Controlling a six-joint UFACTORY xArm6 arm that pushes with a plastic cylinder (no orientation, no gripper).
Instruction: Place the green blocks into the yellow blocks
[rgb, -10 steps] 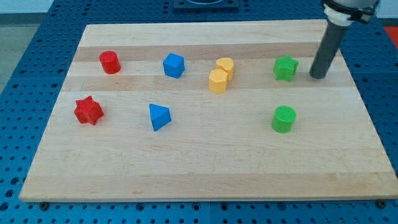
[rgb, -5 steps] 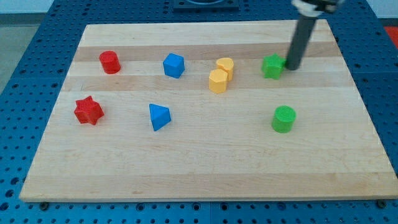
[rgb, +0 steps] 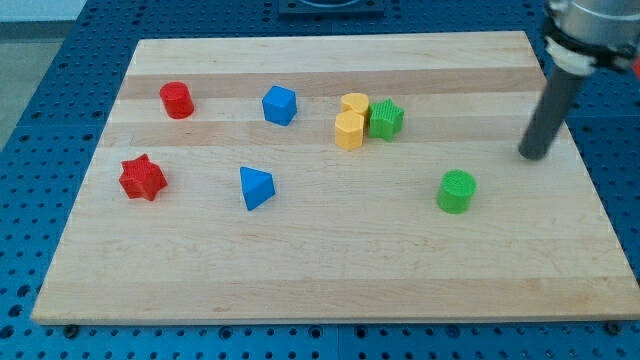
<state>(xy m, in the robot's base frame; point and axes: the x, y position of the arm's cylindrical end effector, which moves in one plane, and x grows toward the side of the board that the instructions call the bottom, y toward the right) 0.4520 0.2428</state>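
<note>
a wooden table (rgb: 330, 280) is seen from above at a slant, resting on a blue perforated base (rgb: 40, 120). my tip (rgb: 533, 155) is found near the view's right edge of the table, at the lower end of a dark rod (rgb: 550, 115) that comes down from the view's top right corner. no fingers are carried by the arm, so no open or closed state can be told.

the green star block (rgb: 386, 119) is seen touching the right side of the yellow blocks, a little above the table's middle. two yellow blocks are pressed together there: a yellow heart-like block (rgb: 355, 104) toward the view's top and a yellow hexagonal block (rgb: 349, 131) just below and left of it. the green cylinder (rgb: 457, 191) stands apart, lower and to the view's right of the yellow pair, with bare wood between them. my tip is placed to the right of and slightly above the green cylinder, near it but not touching, and well apart from the green star block.

on the view's left a red cylinder (rgb: 177, 100) is seen near the top and a red star block (rgb: 142, 177) below it. a blue cube-like block (rgb: 280, 105) lies left of the yellow pair, and a blue wedge-shaped block (rgb: 256, 187) lies lower down, near the table's middle left.
</note>
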